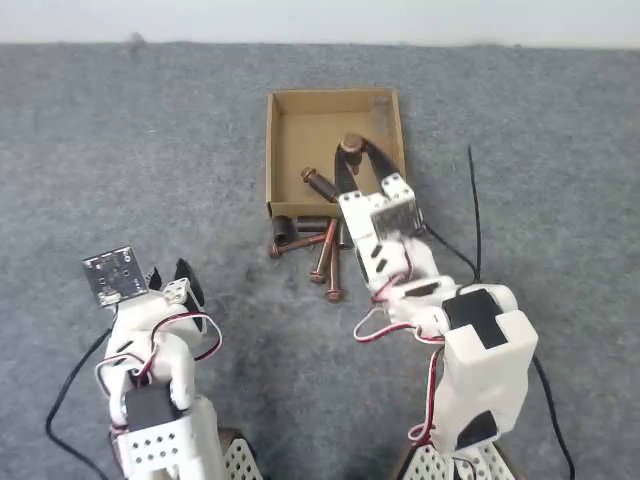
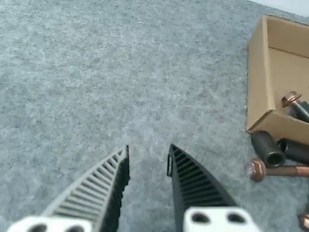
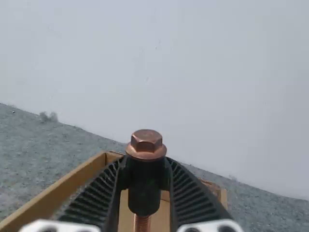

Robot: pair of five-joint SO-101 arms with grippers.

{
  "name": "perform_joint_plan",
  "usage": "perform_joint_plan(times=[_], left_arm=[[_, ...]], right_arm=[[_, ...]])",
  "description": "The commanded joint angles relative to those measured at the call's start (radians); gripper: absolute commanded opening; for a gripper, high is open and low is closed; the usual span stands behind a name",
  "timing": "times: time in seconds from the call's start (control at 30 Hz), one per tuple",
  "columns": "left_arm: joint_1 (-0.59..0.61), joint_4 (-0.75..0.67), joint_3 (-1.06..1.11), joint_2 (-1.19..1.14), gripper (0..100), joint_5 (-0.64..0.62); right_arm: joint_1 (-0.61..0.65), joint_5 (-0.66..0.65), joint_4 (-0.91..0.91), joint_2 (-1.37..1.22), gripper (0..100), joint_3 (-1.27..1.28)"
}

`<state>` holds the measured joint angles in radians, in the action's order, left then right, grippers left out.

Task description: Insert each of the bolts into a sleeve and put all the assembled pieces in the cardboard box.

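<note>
My right gripper [image 1: 352,152] is shut on an assembled bolt in a black sleeve [image 3: 144,182], copper head [image 3: 146,143] up, held over the cardboard box [image 1: 285,105]. Another assembled piece [image 1: 318,184] lies inside the box, also seen as a copper head with sleeve [image 2: 294,104]. In front of the box lie loose black sleeves [image 1: 288,228] and several copper bolts [image 1: 325,255]. One sleeve [image 2: 267,148] and a bolt [image 2: 277,170] show beside the box corner [image 2: 260,123]. My left gripper [image 2: 147,162] stands open over bare carpet, left of the pile, holding nothing.
Grey carpet covers the table [image 1: 150,150]. A black cable [image 1: 478,225] runs along the right side of the right arm. A pale wall [image 3: 193,58] rises behind the box.
</note>
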<state>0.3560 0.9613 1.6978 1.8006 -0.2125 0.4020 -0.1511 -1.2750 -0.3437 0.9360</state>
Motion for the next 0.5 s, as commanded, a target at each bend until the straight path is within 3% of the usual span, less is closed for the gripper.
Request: perform_joint_plan(times=[0.0, 0.3, 0.47], left_arm=[[0.009, -0.037, -0.013, 0.009, 13, 0.009], [0.009, -0.035, -0.013, 0.009, 13, 0.009], [0.009, -0.034, -0.013, 0.009, 13, 0.009]], right_arm=[[-0.008, -0.015, 0.245, 0.073, 0.6, -0.175], [-0.015, -0.015, 1.076, 0.188, 0.6, -0.473], [-0.015, -0.015, 1.431, 0.185, 0.6, -0.675]])
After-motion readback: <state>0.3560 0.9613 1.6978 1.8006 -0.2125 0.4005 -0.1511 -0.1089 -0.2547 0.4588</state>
